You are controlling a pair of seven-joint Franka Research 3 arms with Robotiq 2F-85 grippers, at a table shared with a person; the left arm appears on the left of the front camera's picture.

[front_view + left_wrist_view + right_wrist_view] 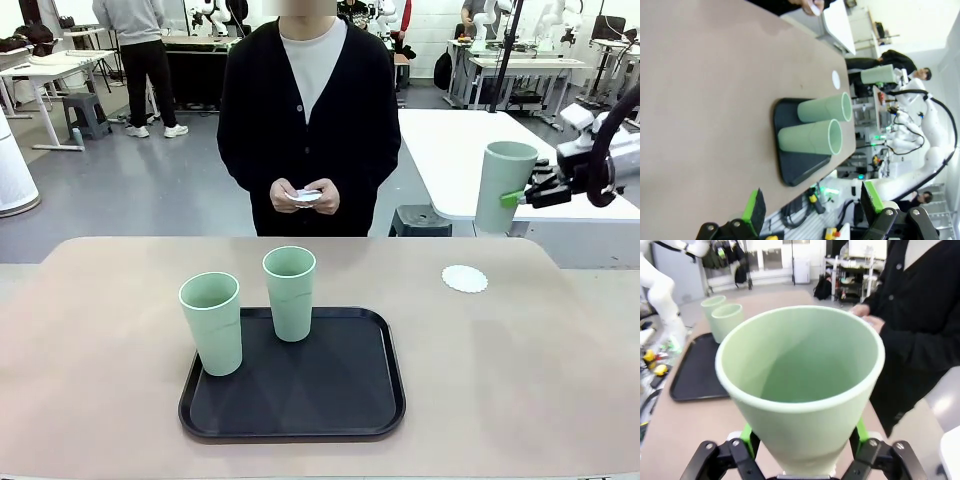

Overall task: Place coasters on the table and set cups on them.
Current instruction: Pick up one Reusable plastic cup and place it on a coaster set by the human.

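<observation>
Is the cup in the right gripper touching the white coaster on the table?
Apart. The front view shows the cup, held by the right gripper, raised clear of the coaster with a visible gap.

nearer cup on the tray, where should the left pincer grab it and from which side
Likely across its wall above mid-height, coming in level from the left side of the tray. The nearer cup stands upright, handleless, widening upward, so a side pinch under the flare should hold. The other cup crowds its right rear.
</observation>
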